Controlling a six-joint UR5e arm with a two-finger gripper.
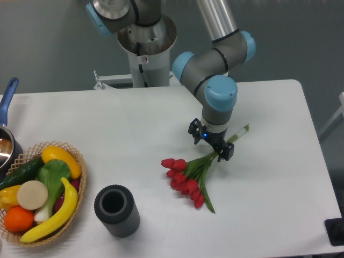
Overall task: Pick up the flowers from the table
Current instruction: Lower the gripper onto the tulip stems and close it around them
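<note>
The flowers (185, 176) are a bunch of red tulip buds with green stems and leaves, lying on the white table (134, 134) right of centre. The buds point to the lower left and the stems (236, 134) run up to the right. My gripper (210, 141) points straight down over the stems, just above and right of the buds. Its two dark fingers (225, 152) stand wide apart, so it is open. The right finger sits over the stems. I cannot tell whether it touches them.
A dark grey cylindrical cup (116, 210) stands at the front, left of the flowers. A wicker basket (75, 188) of fruit and vegetables sits at the front left. A pot with a blue handle (8, 99) is at the left edge. The arm's base (146, 54) stands at the back.
</note>
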